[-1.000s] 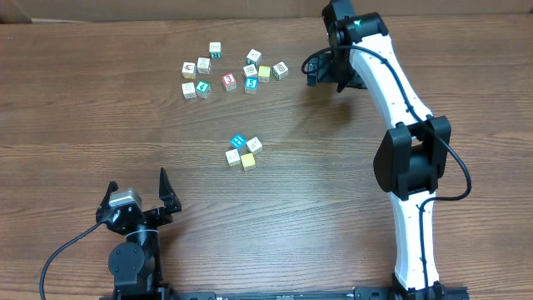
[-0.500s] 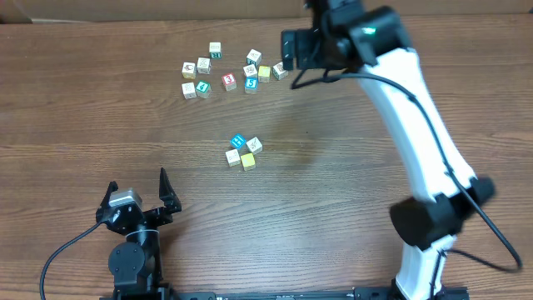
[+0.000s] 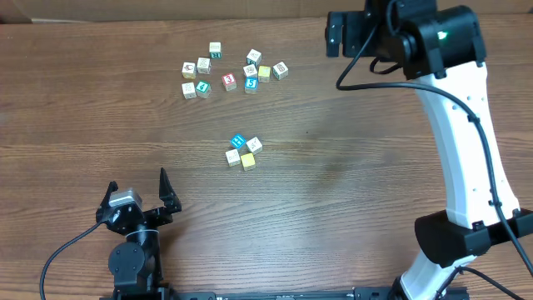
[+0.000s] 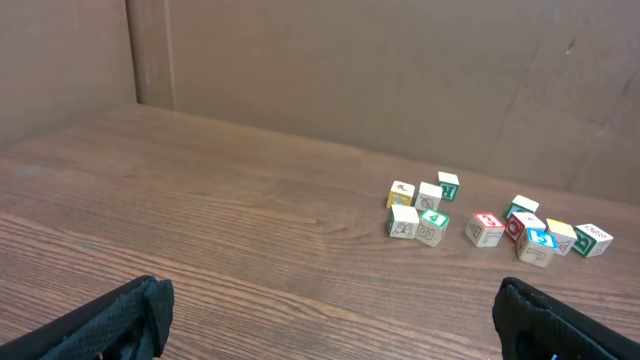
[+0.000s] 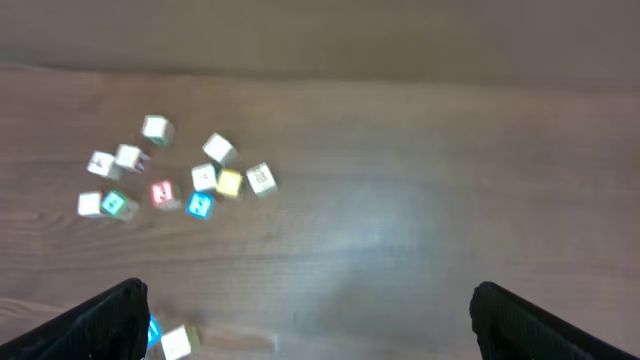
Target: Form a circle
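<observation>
The circle [image 3: 243, 152] is a tight group of small cubes in mid-table: a blue "H" cube [image 3: 238, 141], a yellow cube [image 3: 248, 161] and two whitish ones. My right gripper [image 3: 334, 35] hangs high over the table's far right, well away from the group. In the right wrist view it [image 5: 308, 312] is open and holds nothing. The blue cube [image 5: 153, 330] and a whitish cube [image 5: 177, 342] peek out by its left finger. My left gripper [image 3: 137, 194] rests open at the near left edge. The left wrist view also shows it [image 4: 330, 310] empty.
A loose scatter of similar cubes [image 3: 233, 70] lies at the far side of the table, also visible as loose cubes [image 4: 490, 222] from the left wrist and as loose cubes [image 5: 180, 175] from the right wrist. A brown cardboard wall [image 4: 350, 70] stands behind the table.
The right arm has risen and straightened. Its gripper swung left over the loose cubes and then back to the far right. The left arm and all the cubes have stayed put.
</observation>
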Available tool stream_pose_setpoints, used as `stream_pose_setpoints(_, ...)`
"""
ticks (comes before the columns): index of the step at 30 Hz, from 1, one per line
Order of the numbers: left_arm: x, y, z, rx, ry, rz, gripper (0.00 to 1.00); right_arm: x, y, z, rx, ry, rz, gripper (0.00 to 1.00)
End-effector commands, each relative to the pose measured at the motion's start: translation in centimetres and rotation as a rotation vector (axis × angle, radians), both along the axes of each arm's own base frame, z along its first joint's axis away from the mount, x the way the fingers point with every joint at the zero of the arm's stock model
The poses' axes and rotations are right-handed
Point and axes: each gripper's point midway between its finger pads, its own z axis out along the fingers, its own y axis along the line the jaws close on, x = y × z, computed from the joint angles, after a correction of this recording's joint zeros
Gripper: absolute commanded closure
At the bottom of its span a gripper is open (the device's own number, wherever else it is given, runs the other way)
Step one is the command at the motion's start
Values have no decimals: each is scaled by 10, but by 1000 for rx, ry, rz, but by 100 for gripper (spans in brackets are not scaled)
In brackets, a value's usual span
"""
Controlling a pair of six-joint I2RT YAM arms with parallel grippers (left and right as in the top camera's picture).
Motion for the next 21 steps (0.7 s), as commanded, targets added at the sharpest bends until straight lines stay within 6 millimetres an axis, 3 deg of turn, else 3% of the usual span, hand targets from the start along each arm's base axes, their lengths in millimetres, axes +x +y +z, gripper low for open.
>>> stream_pose_setpoints(1, 0, -5, 1, 18, -4, -23, 0, -14, 11, 19, -7, -75, 150, 0)
stream_pose_setpoints(5, 0, -5, 1, 18, -4, -23, 0, -18, 12, 8, -4, -115, 171, 0)
stream_pose_setpoints(9, 0, -5, 1, 18, -3, -23, 1, -29, 3, -25, -3, -108, 160, 0)
stream_pose_setpoints(16, 1, -5, 1, 18, -3, -23, 0, -60, -24, -104, 61, -61, 147, 0)
stream_pose_setpoints(21, 1, -5, 1, 18, -3, -23, 0, -90, -47, -177, 90, -40, 111, 0)
